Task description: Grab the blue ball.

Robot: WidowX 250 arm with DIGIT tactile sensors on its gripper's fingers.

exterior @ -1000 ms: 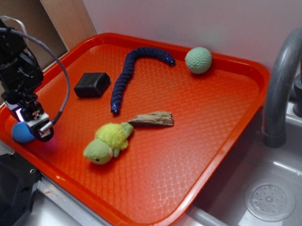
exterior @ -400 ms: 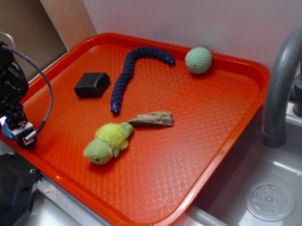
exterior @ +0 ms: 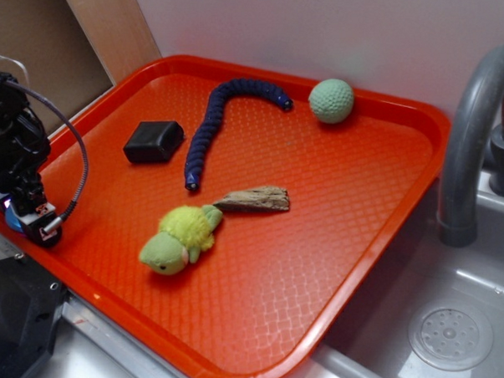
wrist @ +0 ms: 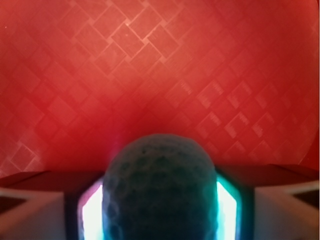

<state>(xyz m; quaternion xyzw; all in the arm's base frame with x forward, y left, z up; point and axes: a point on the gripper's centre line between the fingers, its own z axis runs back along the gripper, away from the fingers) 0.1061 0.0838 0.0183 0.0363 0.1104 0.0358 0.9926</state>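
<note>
The blue ball [wrist: 159,185] fills the space between my gripper's [wrist: 160,220] two glowing pads [wrist: 92,212], its dimpled surface touching both of them. In the exterior view the gripper [exterior: 32,225] points down at the left edge of the orange tray [exterior: 319,203]. There only a sliver of the blue ball [exterior: 12,221] shows beside the fingers. The gripper is shut on the ball, close to the tray floor.
On the tray lie a black block [exterior: 154,141], a long dark-blue snake toy [exterior: 211,124], a pale green ball [exterior: 331,100], a piece of wood [exterior: 254,200] and a yellow-green plush [exterior: 179,238]. A grey faucet [exterior: 472,146] and sink stand at the right.
A second ago the ball lay just left of the fingers. The gripper moved left over it and closed on it; in the last half second it has hardly moved.
</note>
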